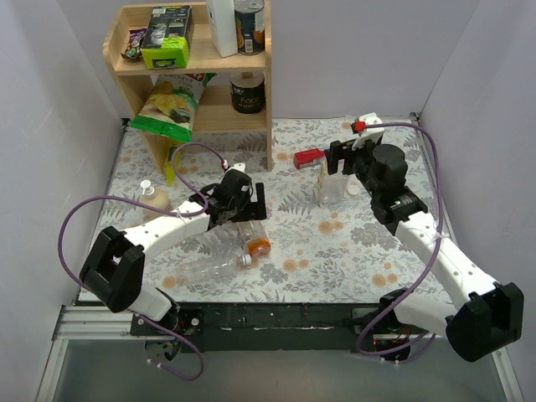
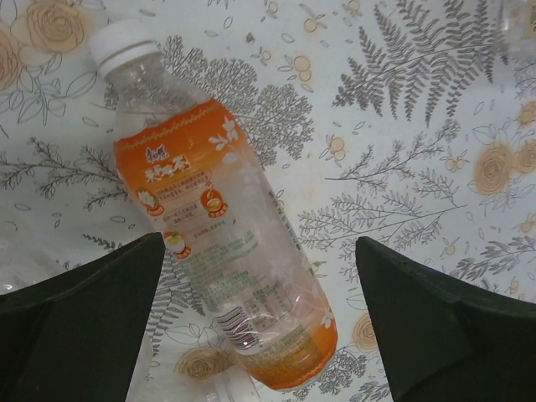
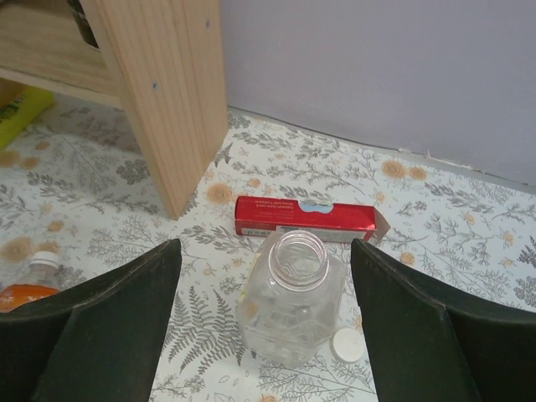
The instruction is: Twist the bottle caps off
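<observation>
I am looking down through the left wrist camera, where the left arm's fingers [image 2: 92, 322] are standing wide apart and gripping nothing. A clear plastic bottle with an orange label [image 2: 222, 226] is lying on the flower-printed bench [image 2: 402, 126], showing between them in the frame, with its round white screw cap [image 2: 121, 43] sitting on the neck at the upper left. The right arm's fingers [image 3: 109, 335] are also gaping wide and holding nothing. In the lower middle of that view a squat clear plastic bottle [image 3: 289, 310] is standing upright with its mouth bare, and a small white round cap [image 3: 347, 344] is lying on the bench just beside its base, at lower right. A flat red carton [image 3: 306, 218] is lying just behind it, near the pale wooden shelf unit [image 3: 159, 92].
</observation>
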Controlling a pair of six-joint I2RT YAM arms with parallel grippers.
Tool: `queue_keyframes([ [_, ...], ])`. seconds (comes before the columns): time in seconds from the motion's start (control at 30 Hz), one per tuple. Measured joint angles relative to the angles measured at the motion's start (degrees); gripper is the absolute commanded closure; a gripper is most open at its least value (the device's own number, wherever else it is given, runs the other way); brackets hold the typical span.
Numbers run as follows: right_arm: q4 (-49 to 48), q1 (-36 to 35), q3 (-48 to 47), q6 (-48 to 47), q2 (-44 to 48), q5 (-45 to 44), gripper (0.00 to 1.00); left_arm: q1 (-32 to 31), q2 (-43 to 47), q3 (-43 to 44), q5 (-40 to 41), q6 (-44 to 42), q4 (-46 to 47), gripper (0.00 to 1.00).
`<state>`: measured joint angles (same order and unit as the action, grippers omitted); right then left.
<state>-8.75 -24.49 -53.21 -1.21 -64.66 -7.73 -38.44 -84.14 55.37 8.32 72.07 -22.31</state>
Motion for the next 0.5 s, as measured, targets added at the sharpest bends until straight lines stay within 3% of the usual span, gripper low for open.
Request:
queue_keyframes([
  [0.27, 2.78, 0.00, -1.55, 0.66, 6.82, 3.65, 0.13, 0.00, -1.73, -2.51, 0.87, 3.19, 0.02, 0.02],
  [0.5, 5.60, 0.00, -1.68, 2.16, 9.94, 6.93, 0.14, 0.00, -8.92, -2.54, -0.42, 2.86, 3.80, 0.09],
])
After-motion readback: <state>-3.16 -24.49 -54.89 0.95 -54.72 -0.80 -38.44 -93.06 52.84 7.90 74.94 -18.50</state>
